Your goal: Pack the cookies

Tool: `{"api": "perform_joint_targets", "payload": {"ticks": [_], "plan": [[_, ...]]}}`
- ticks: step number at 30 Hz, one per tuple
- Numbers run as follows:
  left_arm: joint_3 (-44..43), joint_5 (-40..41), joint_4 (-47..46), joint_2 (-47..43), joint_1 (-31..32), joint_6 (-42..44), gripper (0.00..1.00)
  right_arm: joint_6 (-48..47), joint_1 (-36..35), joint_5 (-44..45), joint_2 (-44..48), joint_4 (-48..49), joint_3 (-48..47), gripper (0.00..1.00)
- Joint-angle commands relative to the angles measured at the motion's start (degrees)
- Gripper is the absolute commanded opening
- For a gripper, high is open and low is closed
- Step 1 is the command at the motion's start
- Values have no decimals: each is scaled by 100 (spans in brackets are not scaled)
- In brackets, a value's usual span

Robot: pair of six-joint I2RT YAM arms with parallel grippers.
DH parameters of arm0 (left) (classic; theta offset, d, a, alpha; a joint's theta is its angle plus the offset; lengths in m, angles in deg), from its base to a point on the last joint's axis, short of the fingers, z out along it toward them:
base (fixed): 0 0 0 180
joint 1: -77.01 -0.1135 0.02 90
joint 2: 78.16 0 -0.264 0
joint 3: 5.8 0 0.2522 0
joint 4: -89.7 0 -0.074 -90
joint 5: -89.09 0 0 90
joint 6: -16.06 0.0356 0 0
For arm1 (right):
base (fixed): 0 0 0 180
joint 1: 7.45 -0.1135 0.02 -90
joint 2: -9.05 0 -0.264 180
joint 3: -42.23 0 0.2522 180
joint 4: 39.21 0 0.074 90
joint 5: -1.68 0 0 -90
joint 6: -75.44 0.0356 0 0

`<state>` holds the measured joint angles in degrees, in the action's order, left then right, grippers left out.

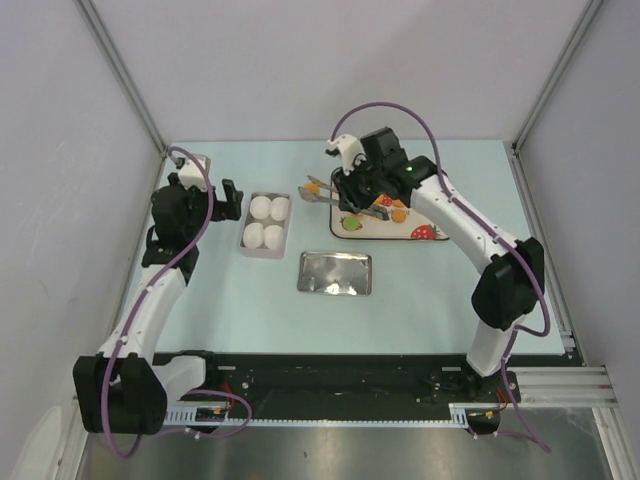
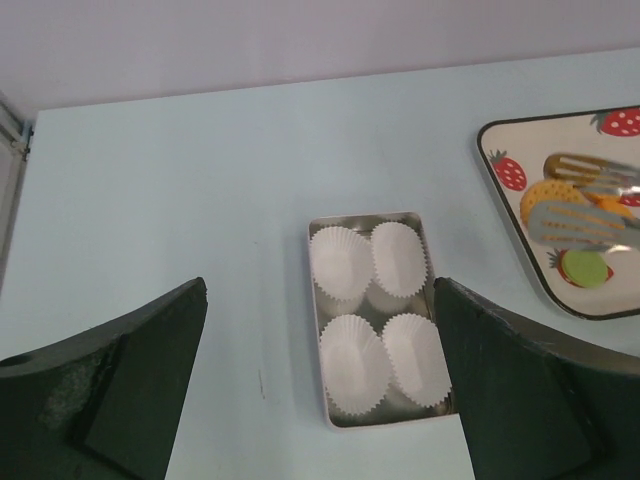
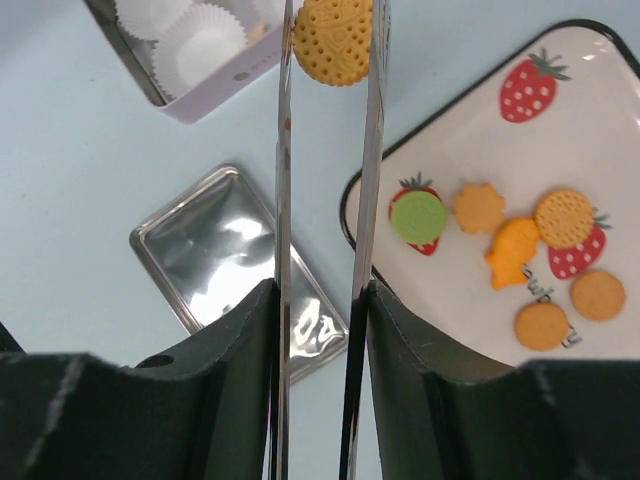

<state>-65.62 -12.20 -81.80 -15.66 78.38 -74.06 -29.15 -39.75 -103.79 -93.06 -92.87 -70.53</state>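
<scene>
Cookie [image 3: 333,40] in tongs [image 3: 283,180] clenched by right jaws, beyond plate [image 3: 480,150] rim over table [image 3: 90,160]; left jaws released.

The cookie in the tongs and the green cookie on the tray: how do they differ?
The held cookie is orange-yellow and dotted; the green cookie is smooth. The tongs hold the first clear of the tray; the green one lies on it. Both are round.

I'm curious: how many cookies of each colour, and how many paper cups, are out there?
Orange-yellow cookies in view: 6, one of them in the tongs
Green cookie: 1
White paper cups: 4
Total: 11
</scene>
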Motion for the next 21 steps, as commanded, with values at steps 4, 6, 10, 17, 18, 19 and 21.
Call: {"api": "perform_joint_targets", "payload": {"ticks": [4, 6, 10, 17, 18, 19, 21], "plan": [[-78, 602, -415, 218, 4, -41, 100, 97, -505, -141, -336, 536, -418, 36], [-122, 602, -380, 324, 4, -6, 100, 97, -629, -141, -459, 554, -471, 36], [-184, 681, -309, 622, -5, -6, 100, 97, -831, -150, -626, 545, -585, 36], [-227, 839, -178, 974, -14, 232, 100, 132, -1033, -141, -767, 580, -673, 36], [-262, 874, -151, 1027, -14, 249, 100, 141, -1077, -132, -784, 580, -699, 36], [-280, 987, -134, 1088, -14, 267, 100, 141, -1103, -115, -828, 571, -708, 36], [-324, 1041, -46, 1247, -40, 284, 99, 149, -1139, -97, -864, 571, -708, 36]]}}
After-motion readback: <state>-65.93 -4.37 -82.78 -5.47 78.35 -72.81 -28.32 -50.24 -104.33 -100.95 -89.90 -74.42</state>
